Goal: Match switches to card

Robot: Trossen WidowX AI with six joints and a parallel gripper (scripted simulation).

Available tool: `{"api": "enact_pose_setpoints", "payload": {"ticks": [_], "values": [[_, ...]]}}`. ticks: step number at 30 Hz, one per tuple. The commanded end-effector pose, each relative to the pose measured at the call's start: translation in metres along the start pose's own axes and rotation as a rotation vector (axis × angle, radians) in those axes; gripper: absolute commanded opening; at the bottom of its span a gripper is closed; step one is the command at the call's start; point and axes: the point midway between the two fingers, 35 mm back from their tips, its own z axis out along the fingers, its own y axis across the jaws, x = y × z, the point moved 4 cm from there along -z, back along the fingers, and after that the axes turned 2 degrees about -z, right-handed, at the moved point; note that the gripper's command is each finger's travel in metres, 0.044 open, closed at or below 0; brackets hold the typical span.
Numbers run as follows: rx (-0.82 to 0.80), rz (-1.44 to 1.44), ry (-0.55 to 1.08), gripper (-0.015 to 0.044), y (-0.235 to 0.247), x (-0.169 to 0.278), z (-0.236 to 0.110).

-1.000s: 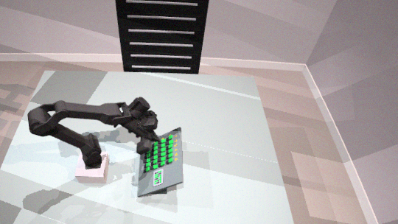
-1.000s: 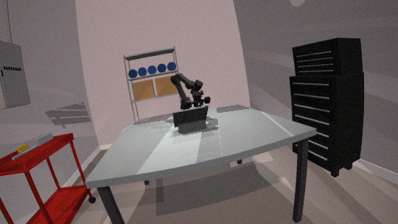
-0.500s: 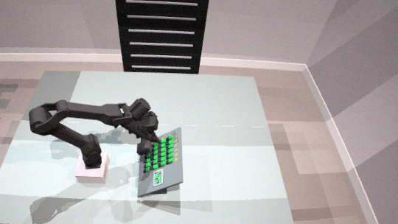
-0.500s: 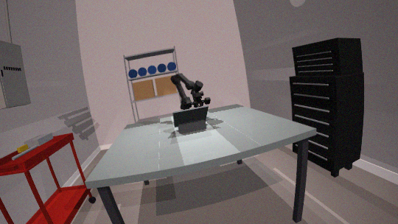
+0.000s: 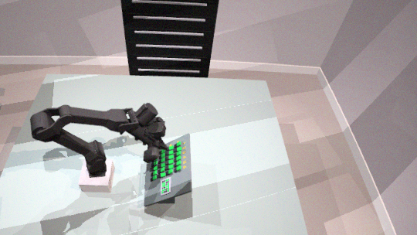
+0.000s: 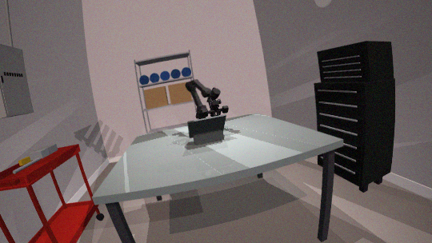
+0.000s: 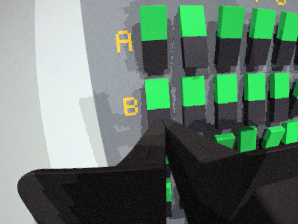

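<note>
Gripper [image 7: 165, 137]: jaws closed on nothing, fingers pressed together to a single dark wedge; tip points down at the panel near row B, column 1, at centre frame in the wrist view. Contact with a switch cannot be told.
Gripper, top view [image 5: 151, 154]: sits over the left edge of the switch grid, just left of centre frame.
Switch grid [image 5: 169, 160]: green and dark rockers in rows, directly under and right of the gripper tip; yellow labels A, B legible in the wrist view.
Panel [image 5: 181, 182]: grey tilted slab, centre of the table, below and right of the gripper.
Card [image 5: 165, 186]: small green-and-dark chart on the panel, below the grid, apart from the gripper.
Arm base [image 5: 109, 182]: pale block, left of the panel.
Table [image 5: 239, 154]: pale glossy top.
Drawer cabinet [image 5: 170, 39]: black, top centre.
Red cart [image 6: 76, 149]: lower left, exterior view.
</note>
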Motion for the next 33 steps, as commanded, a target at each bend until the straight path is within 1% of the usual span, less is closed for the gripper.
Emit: {"api": "enact_pose_setpoints", "payload": {"ticks": [1, 33], "values": [[-0.005, -0.007, 0.003, 0.0000, 0.0005, 0.0006, 0.0009], [-0.005, -0.007, 0.002, 0.0000, 0.0005, 0.0007, 0.0052]]}}
